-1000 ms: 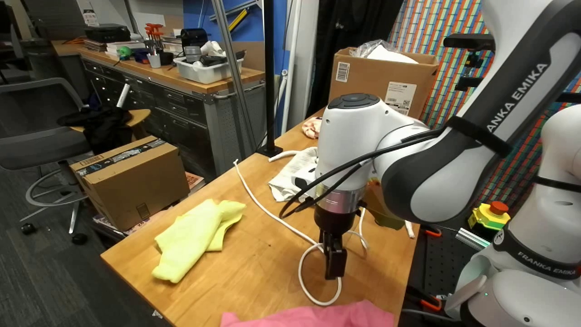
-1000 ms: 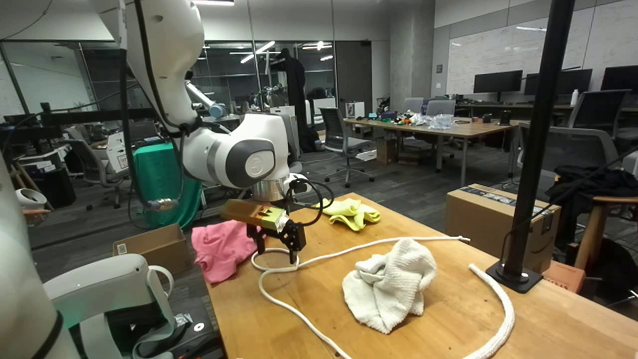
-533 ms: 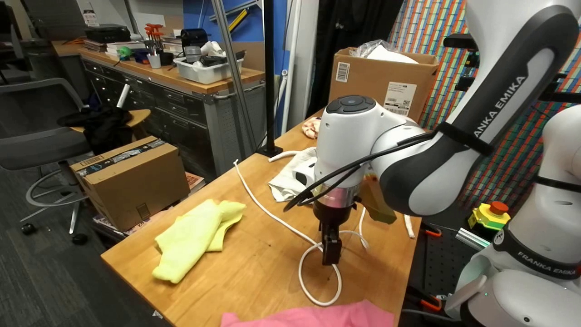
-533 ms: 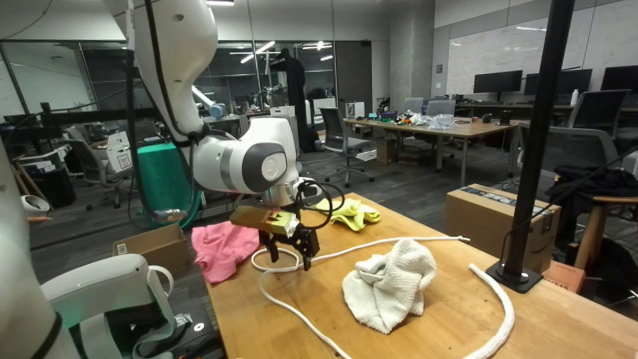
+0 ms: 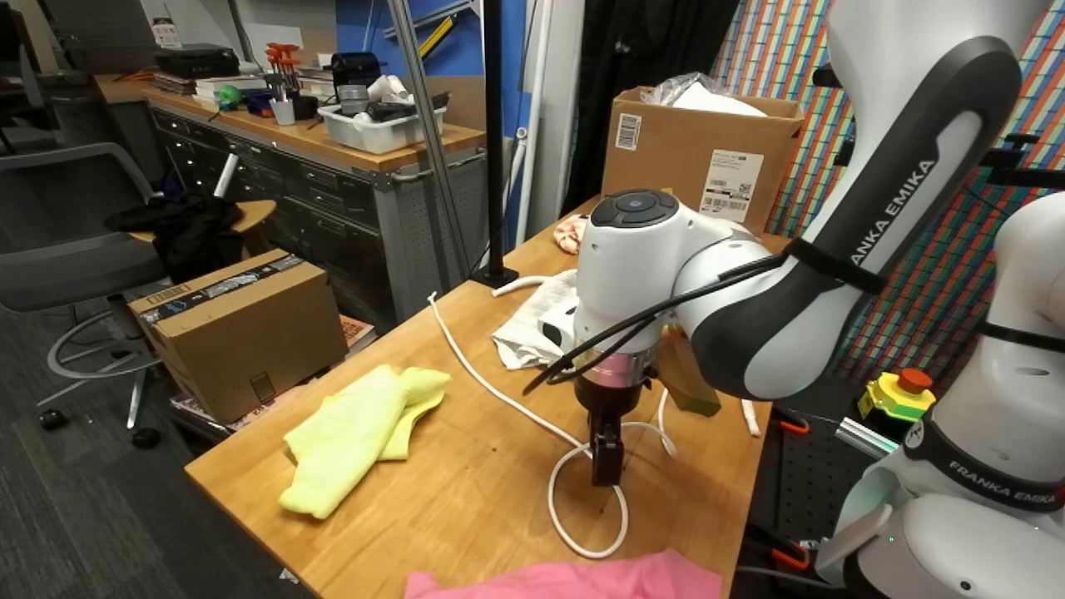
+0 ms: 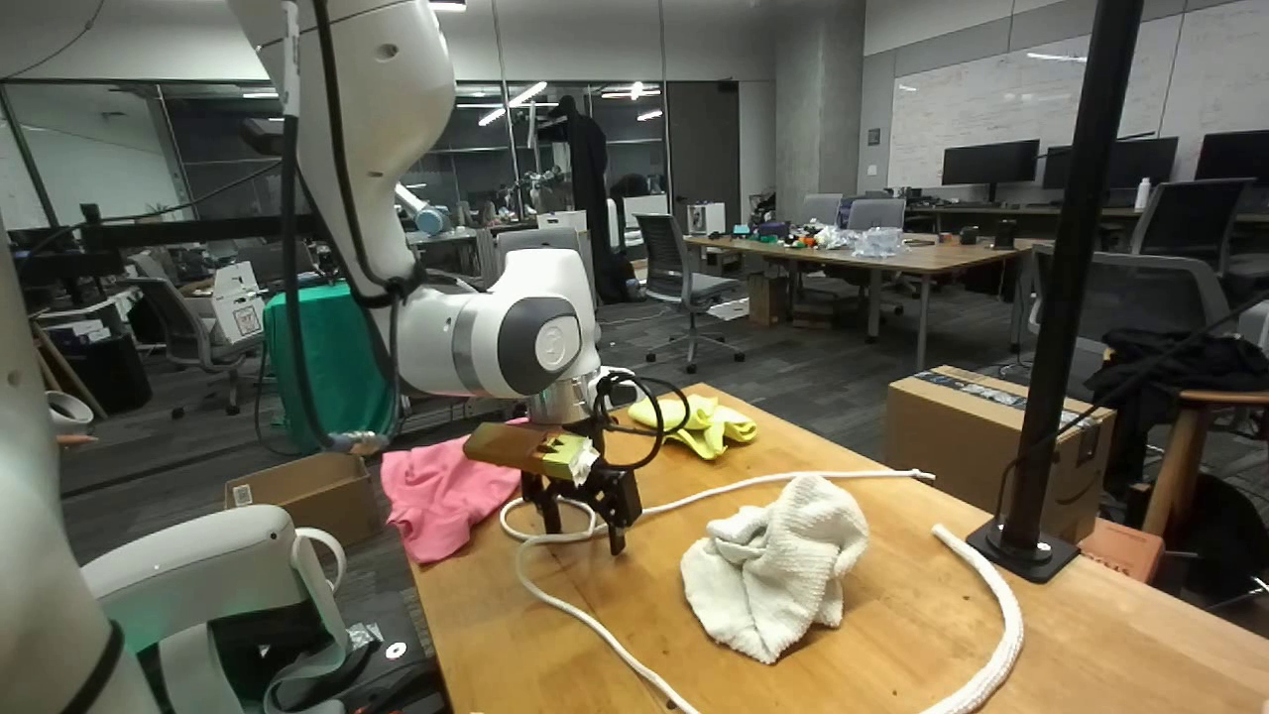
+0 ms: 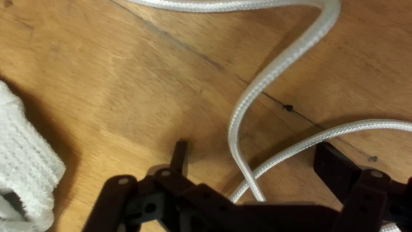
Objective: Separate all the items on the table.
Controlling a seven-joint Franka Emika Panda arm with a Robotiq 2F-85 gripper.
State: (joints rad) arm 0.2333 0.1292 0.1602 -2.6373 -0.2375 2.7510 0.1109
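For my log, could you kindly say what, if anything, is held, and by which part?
Nothing is held: the gripper is open and the white braided rope is unclamped.

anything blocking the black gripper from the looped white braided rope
Nothing visible: in the wrist view, the looped white braided rope crosses itself between the fingers of the open black gripper; the crumpled white towel lies to one side.
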